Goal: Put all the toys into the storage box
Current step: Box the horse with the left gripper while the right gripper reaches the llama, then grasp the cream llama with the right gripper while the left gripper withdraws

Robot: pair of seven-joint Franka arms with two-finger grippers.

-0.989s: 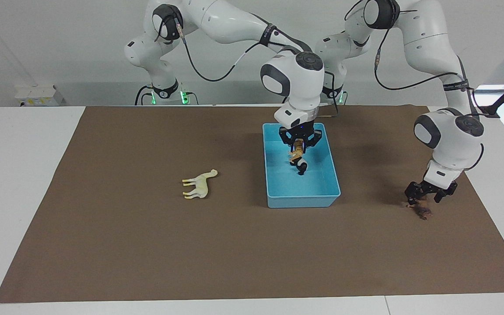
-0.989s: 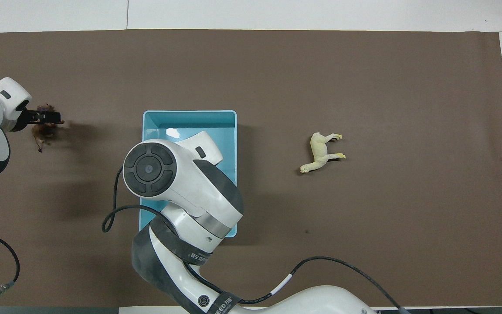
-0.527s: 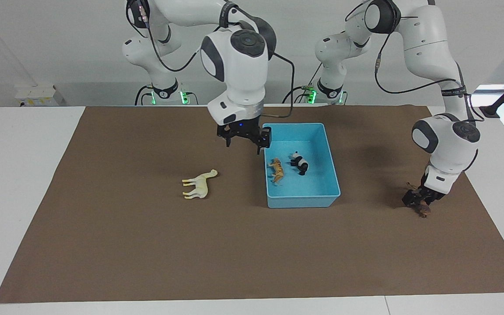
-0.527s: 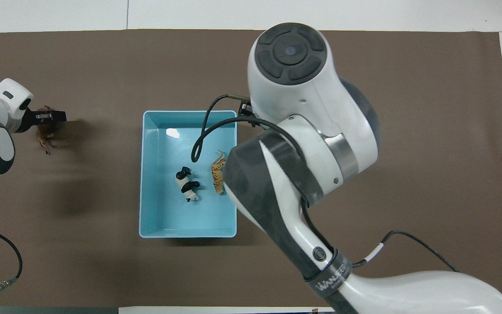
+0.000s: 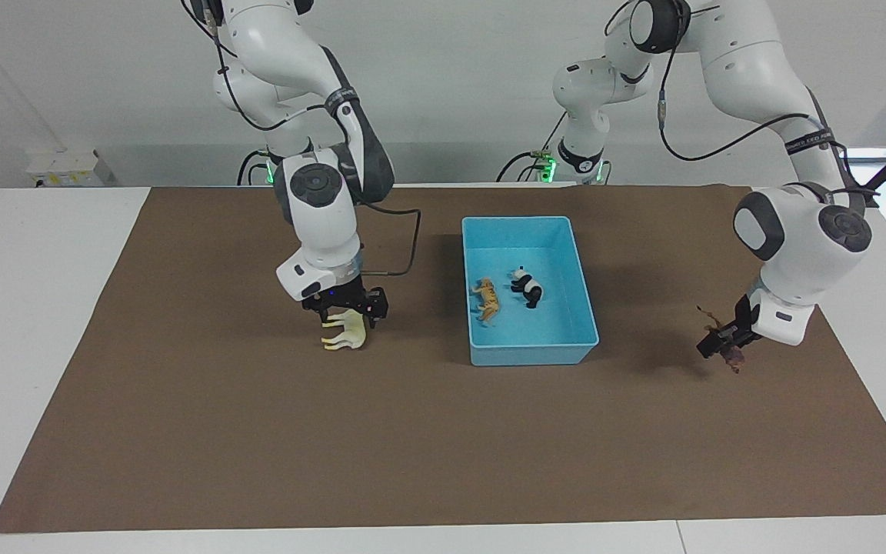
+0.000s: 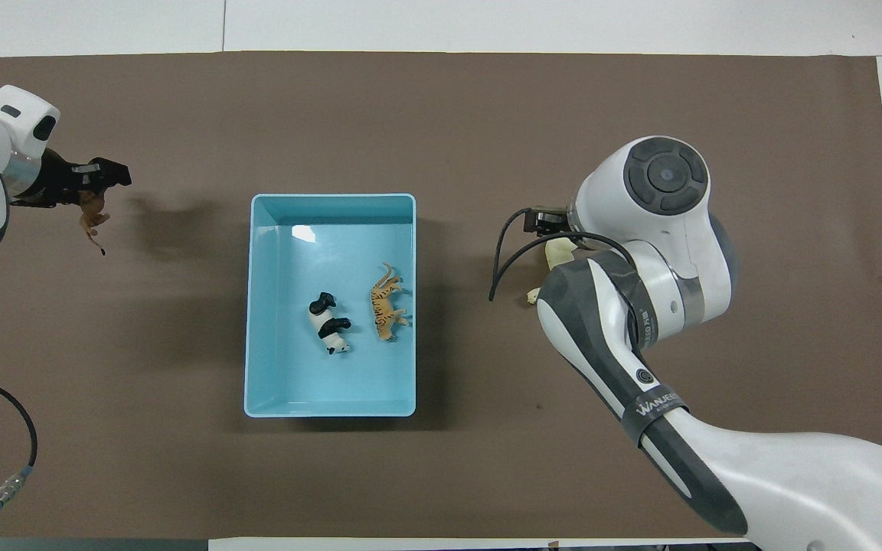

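Storage box (image 5: 574, 350): light blue bin, set on the brown mat of the counter (image 5: 43, 231), between the two end effectors

Tiger (image 5: 487, 298) and panda (image 5: 526, 287): both laid inside the storage box, side by side, apart from each other; two of four toys are judged stowed

Lion (image 5: 734, 356): held clamped in the left end effector (image 5: 722, 342), raised off the mat toward the left arm's end of the counter, well apart from the storage box

Camel (image 5: 344, 332): lying on the mat toward the right arm's end; the right end effector (image 5: 346, 308) is placed right over it, fingers open; whether contact is made cannot be told

Step in hand: lion in carry, camel being reached for

Next move, as judged: the lion is to be carried over the storage box and released; the fingers are to be closed on the camel before lifting
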